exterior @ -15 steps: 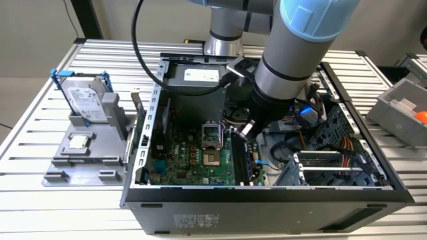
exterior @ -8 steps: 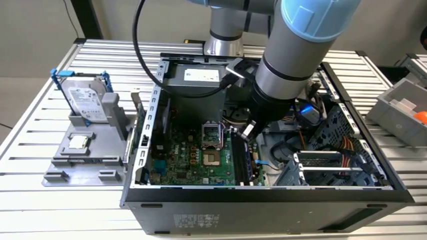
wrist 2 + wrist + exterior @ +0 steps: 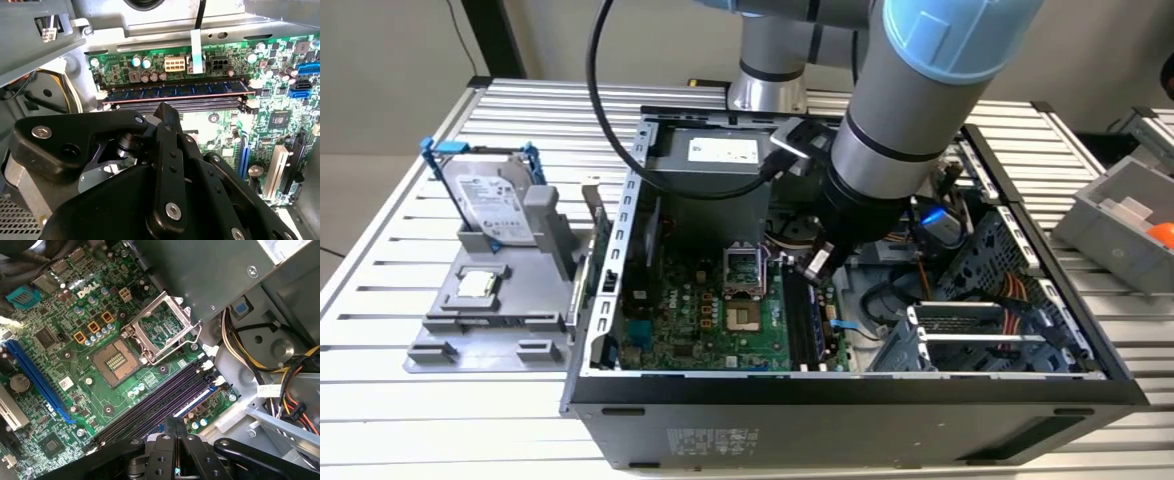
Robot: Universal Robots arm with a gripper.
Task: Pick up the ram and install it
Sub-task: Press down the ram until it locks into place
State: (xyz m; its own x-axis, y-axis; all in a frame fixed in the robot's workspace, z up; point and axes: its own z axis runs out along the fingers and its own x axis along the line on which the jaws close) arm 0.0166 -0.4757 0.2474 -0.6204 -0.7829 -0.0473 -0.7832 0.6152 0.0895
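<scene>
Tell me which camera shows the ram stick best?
The second wrist view: the ram lies lengthwise in the memory slots, its chips in sight. The first wrist view shows the slots end-on with the gripper over them; the exterior view shows them edge-on, dark.

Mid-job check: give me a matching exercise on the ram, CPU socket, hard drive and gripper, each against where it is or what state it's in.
Things:
1. ram
2. CPU socket
3. hard drive
4. gripper

Places or states:
a. on the grey fixture outside the case, at the exterior view's left
b. inside the case, just above the memory slots
c. cover frame swung open
d. standing in a memory slot

Pairs: 1-d, 2-c, 3-a, 4-b
</scene>
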